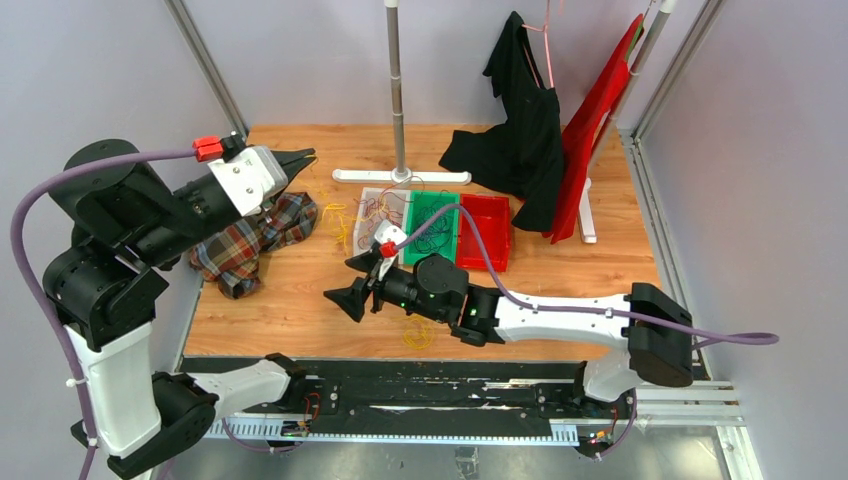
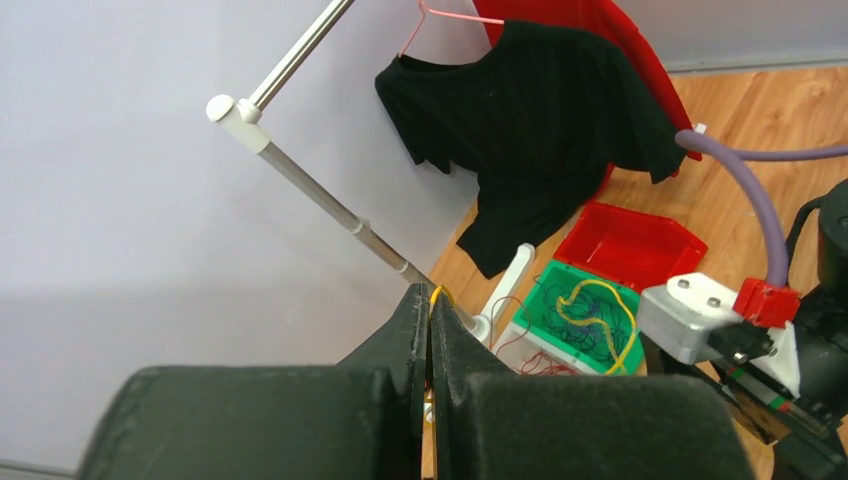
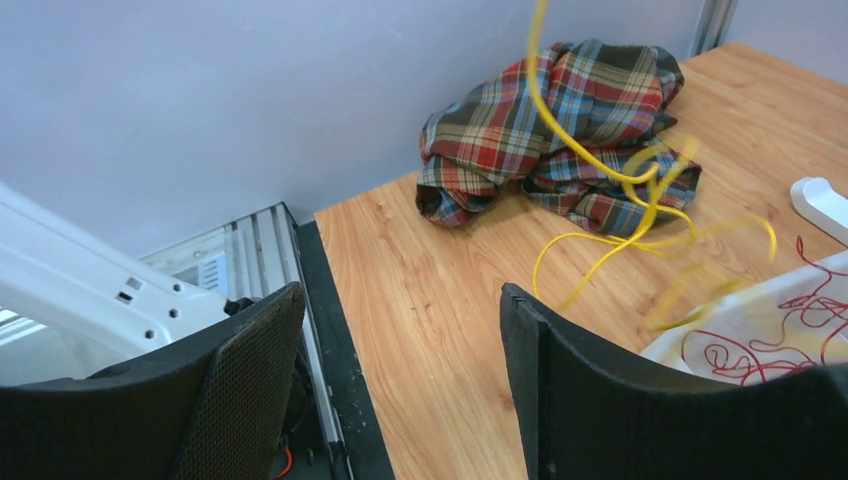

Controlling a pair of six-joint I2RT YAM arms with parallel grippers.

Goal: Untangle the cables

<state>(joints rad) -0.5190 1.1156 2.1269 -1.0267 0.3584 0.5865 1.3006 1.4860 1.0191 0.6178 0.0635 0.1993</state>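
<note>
Pale grey walls close in a wooden table that carries three trays side by side at its middle: a clear tray on the left, a green tray and a red tray on the right. Thin red cables curl in the clear tray and spill over its far rim. Dark strands fill the green tray.

At the far left, the left gripper is raised above a crumpled plaid shirt, its fingers pressed together on a yellow cable that shows at their tips. This cable hangs in loops to the table between the shirt and the clear tray.

Near the trays, the right gripper points left, well above the wood. Its fingers are spread wide with nothing between them.

A black shirt hangs on a rack at the far right.
</note>
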